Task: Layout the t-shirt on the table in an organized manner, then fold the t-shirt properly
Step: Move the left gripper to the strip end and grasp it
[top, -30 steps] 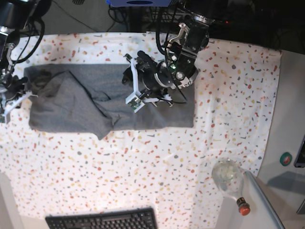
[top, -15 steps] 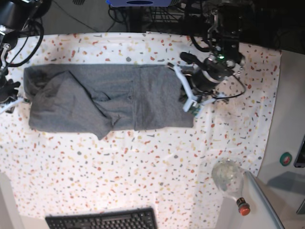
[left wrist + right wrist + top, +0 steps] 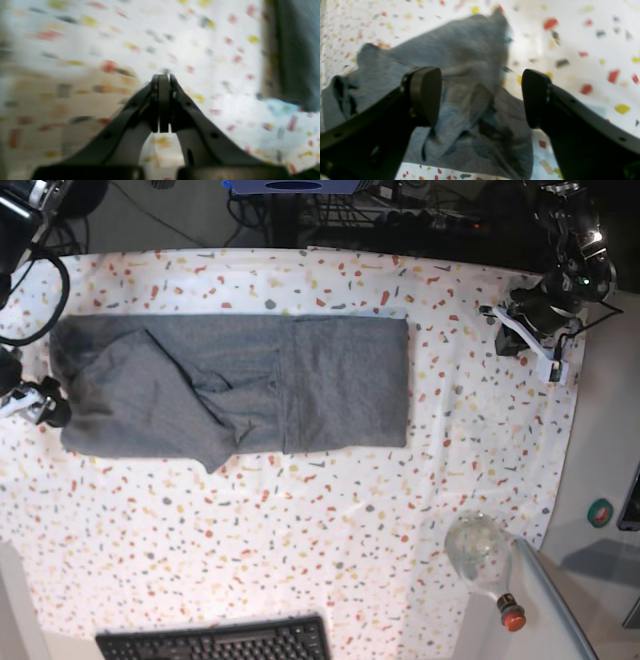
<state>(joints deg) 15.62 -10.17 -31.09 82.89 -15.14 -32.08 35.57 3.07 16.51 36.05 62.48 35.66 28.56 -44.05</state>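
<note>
The t-shirt [image 3: 230, 385] lies folded (long band) on the worktop [image 3: 300, 530]; left gripper [image 3: 163, 77] pressed together, right gripper [image 3: 480, 97] spread apart.

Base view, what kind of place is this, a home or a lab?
Most likely a robotics lab or test bench: the table carries a keyboard at its near edge, with cables and dark equipment behind the t-shirt.

t-shirt [image 3: 230, 385]: grey, folded to a long band across upper table [image 3: 300, 530], rumpled diagonal folds at its left end | left gripper [image 3: 530, 340]: over far right edge, clear of shirt | right gripper [image 3: 35, 402]: beside shirt's left end | keyboard [image 3: 215, 642] and bottle [image 3: 482, 562]: bottom edge
</note>
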